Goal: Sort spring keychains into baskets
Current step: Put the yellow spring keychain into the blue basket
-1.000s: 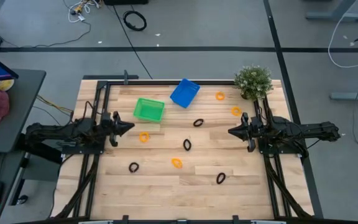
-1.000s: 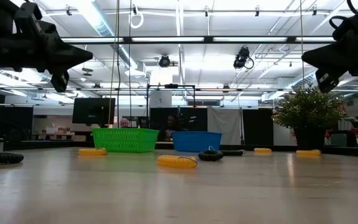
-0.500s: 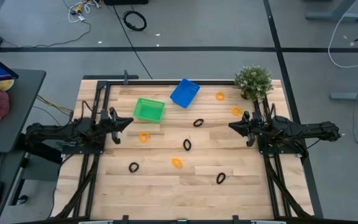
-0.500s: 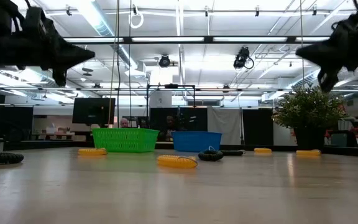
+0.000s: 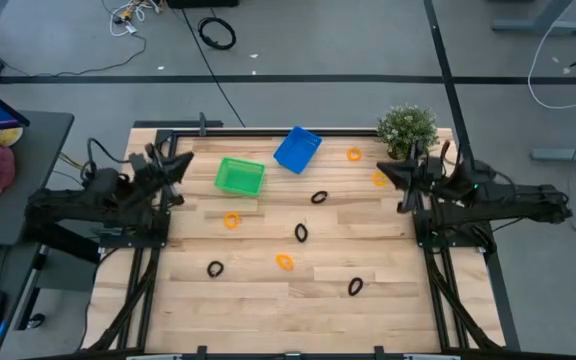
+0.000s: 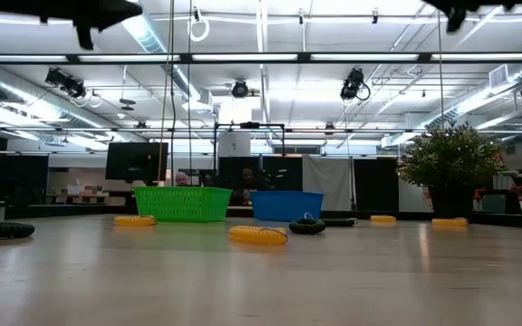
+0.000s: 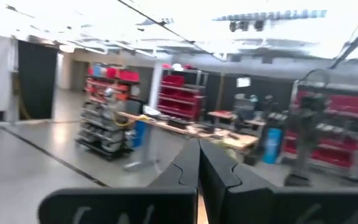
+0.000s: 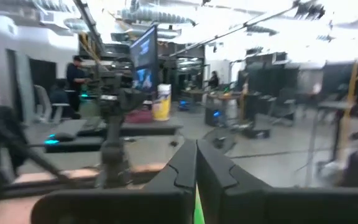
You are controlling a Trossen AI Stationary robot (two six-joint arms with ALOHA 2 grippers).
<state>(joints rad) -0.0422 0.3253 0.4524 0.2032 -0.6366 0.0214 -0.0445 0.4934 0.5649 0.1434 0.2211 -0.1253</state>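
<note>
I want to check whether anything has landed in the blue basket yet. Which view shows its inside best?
The high view: it looks straight down into the blue basket, tilted beside the green basket, and no keychain shows inside. The low view shows only its outer wall, the inside hidden. Neither wrist view shows it; both look out into the room.

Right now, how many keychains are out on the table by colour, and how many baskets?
Orange keychains: 4
Black keychains: 4
Baskets: 2, green basket and blue basket, both empty
Total: 10
</note>
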